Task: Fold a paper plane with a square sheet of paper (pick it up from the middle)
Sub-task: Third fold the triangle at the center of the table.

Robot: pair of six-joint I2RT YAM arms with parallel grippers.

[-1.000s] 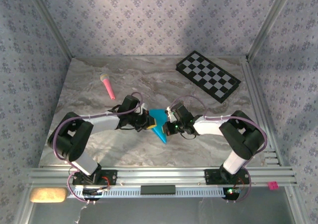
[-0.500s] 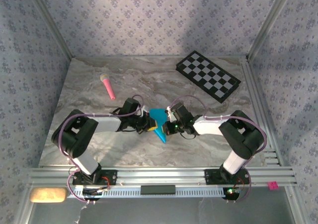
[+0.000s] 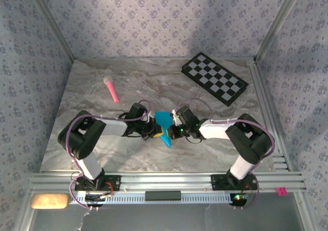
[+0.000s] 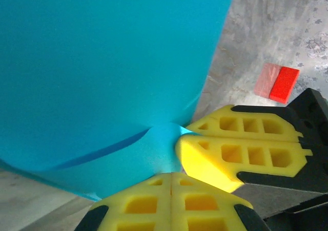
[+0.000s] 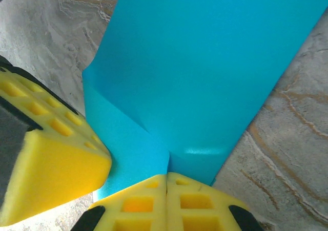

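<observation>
The cyan sheet of paper (image 3: 164, 122) is folded into a narrow pointed shape, its tip (image 3: 167, 143) aimed at the near edge, mid-table between both arms. My left gripper (image 3: 154, 130) is shut on its left side and my right gripper (image 3: 174, 131) on its right, tips almost meeting. In the left wrist view the paper (image 4: 102, 62) curves above my shut left gripper (image 4: 171, 173), with the right arm's yellow fingers (image 4: 241, 151) close beside. In the right wrist view a crease in the paper (image 5: 205, 62) runs down into my shut right gripper (image 5: 167, 175).
A pink stick (image 3: 110, 88) lies at the back left. The black-and-white checkered board (image 3: 215, 78) sits at the back right. Metal rails (image 3: 266, 108) edge the table's right and front. A small red piece (image 4: 283, 84) lies on the marble beyond the fingers.
The left arm's elbow has swung right and inward, and its gripper has pushed a little closer to the right gripper. The visible paper has narrowed slightly. The right arm has stayed put.
</observation>
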